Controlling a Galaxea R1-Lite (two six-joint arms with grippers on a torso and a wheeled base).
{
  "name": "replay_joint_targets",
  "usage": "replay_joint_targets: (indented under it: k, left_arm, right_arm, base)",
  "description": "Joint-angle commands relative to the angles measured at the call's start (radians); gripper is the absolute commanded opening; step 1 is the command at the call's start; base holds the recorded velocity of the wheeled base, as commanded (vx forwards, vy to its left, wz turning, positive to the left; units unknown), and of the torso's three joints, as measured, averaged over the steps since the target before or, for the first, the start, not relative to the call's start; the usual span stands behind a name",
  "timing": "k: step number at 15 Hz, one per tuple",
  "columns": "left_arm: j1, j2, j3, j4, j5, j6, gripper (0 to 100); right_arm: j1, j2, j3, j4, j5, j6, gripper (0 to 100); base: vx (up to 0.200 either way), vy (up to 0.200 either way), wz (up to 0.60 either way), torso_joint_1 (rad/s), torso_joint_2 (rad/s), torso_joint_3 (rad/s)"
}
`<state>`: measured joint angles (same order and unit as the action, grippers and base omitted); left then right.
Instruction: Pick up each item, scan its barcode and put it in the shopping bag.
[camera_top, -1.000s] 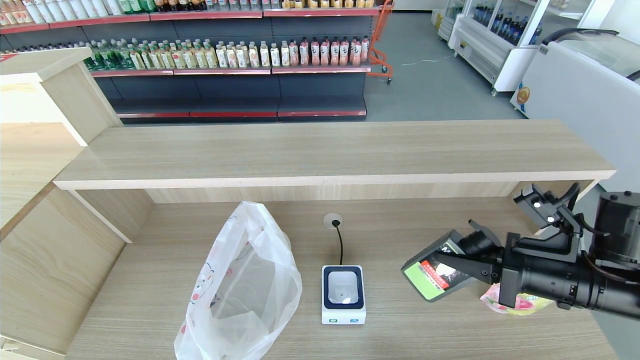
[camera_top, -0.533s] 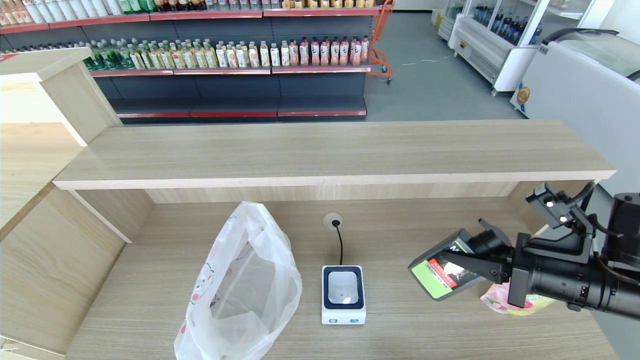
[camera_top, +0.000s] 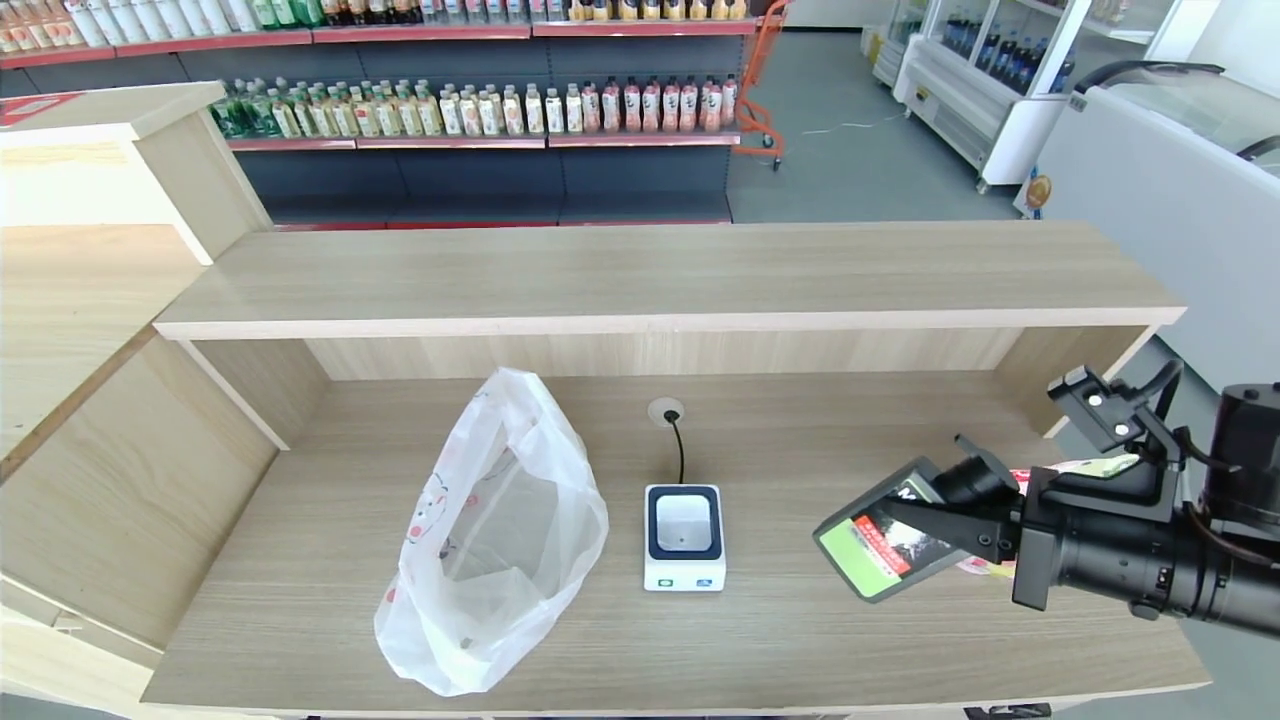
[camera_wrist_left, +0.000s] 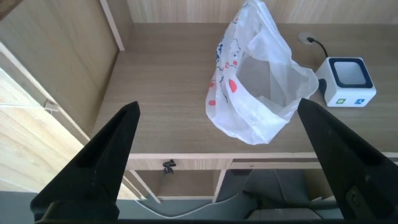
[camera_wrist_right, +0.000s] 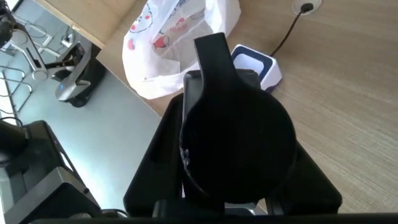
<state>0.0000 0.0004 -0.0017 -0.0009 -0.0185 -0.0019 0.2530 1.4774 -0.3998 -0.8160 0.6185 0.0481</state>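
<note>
A white plastic shopping bag (camera_top: 495, 540) stands open on the wooden counter (camera_top: 800, 640), left of the white barcode scanner (camera_top: 684, 537). My right gripper (camera_top: 950, 510) hangs above the counter's right part, shut on a dark flat packet (camera_top: 880, 545) with a green and red label that faces down and left, to the right of the scanner. In the right wrist view the packet (camera_wrist_right: 236, 137) hides the fingers, with the bag (camera_wrist_right: 168, 43) and scanner (camera_wrist_right: 261, 65) beyond. My left gripper (camera_wrist_left: 217, 162) is open, off the counter's front edge, before the bag (camera_wrist_left: 258, 81).
More packets lie on the counter's right end, partly behind the right arm: a pale one (camera_top: 1090, 467) and a pink one (camera_top: 975, 567). The scanner's cable (camera_top: 680, 450) runs back to a hole. A raised ledge (camera_top: 660, 280) borders the back, a side wall (camera_top: 130, 470) the left.
The head camera has shifted, so the whole counter sits differently in the picture. Before that, my right gripper drew slightly to the right with the packet still in it.
</note>
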Motion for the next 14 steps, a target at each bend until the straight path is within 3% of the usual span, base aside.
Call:
replay_joint_targets:
  k: [1,9,12,14]
  left_arm:
    - [0.0,0.0,0.0,-0.001,0.0,-0.001,100]
    - [0.0,0.0,0.0,-0.001,0.002,-0.001,100]
    - [0.0,0.0,0.0,-0.001,0.0,-0.001,100]
    - [0.0,0.0,0.0,-0.001,0.002,-0.001,100]
  right_arm:
    - [0.0,0.014,-0.002,0.0,0.0,0.012,0]
    - [0.012,0.073,-0.097,0.051,-0.002,0.113,0]
    - [0.057,0.144,-0.134,0.058,-0.02,0.113,0]
    - [0.098,0.239,-0.189,0.055,-0.089,0.113,0]
  base:
    - [0.0,0.2,0.0,0.007,0.01,-0.002]
    - [0.0,0.2,0.0,0.013,0.01,0.001]
    - [0.0,0.0,0.0,0.0,0.0,0.0]
    - [0.0,0.0,0.0,0.0,0.0,0.0]
